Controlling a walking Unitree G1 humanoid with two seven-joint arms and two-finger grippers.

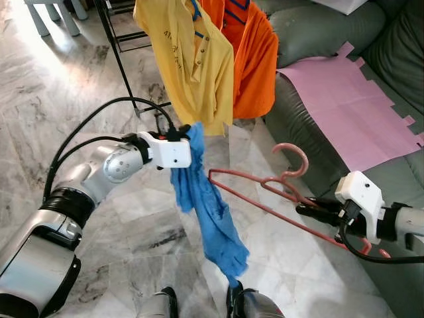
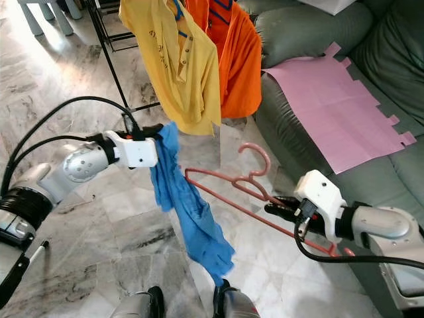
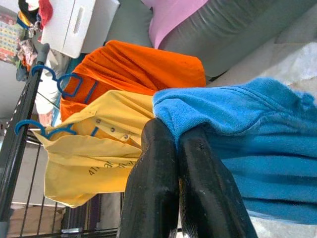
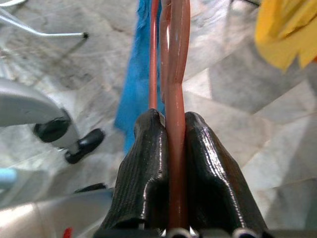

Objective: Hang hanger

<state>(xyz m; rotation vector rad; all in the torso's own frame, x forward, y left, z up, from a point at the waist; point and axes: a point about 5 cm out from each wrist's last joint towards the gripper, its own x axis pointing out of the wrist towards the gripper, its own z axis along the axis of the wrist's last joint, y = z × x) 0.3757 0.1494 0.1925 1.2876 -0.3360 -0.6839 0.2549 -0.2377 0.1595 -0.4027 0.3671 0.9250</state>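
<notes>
Hanger [image 1: 265, 192] is pinched in your right gripper [image 1: 306, 207], low over the marble floor [image 1: 79, 79], nowhere near hung yet. Left gripper [image 1: 187, 134] is clamped on a blue shirt [image 1: 205, 205] beside it. Farther off: rack [image 1: 122, 59] with yellow shirt [image 1: 189, 59] and orange shirt [image 1: 255, 59], then the sofa [image 1: 311, 30].

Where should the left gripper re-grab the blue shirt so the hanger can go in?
Judging by its pose, the collar end. The blue shirt hangs bunched from the left gripper, long part trailing down. Come from the hanger side, near the top edge, since the right gripper holds the hanger there.
</notes>
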